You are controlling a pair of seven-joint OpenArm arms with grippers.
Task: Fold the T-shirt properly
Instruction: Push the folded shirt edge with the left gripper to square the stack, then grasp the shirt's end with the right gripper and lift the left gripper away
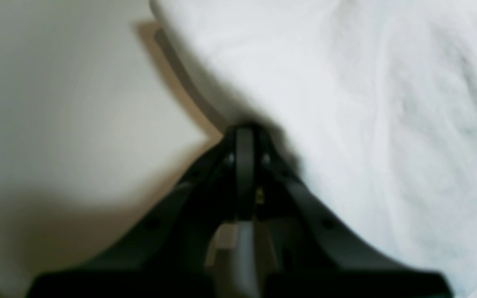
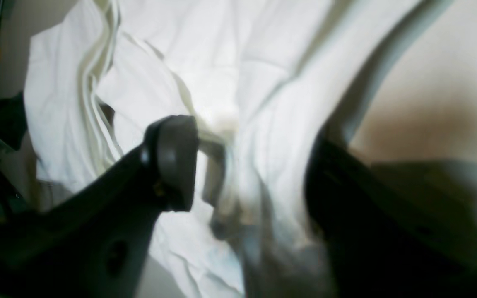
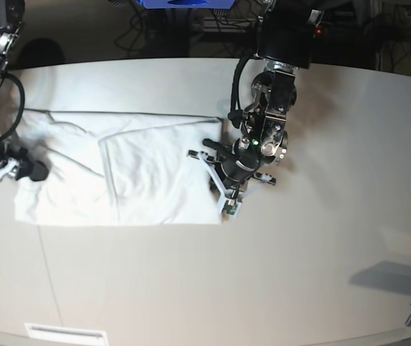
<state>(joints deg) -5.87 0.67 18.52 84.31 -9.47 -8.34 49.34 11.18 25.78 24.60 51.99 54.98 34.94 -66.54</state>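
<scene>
White cotton, plain side up: the large short-sleeved T-shirt (image 3: 130, 173) lies spread and partly folded on the pale round-edged table (image 3: 321, 252), toward its left half in the base view. The black left gripper (image 1: 244, 136) has its jaws pressed together at the shirt's edge; whether cloth is pinched between them cannot be told. The black right gripper (image 2: 246, 161) stands wide apart, with a bunched fold of the shirt between its fingers (image 2: 174, 161).
</scene>
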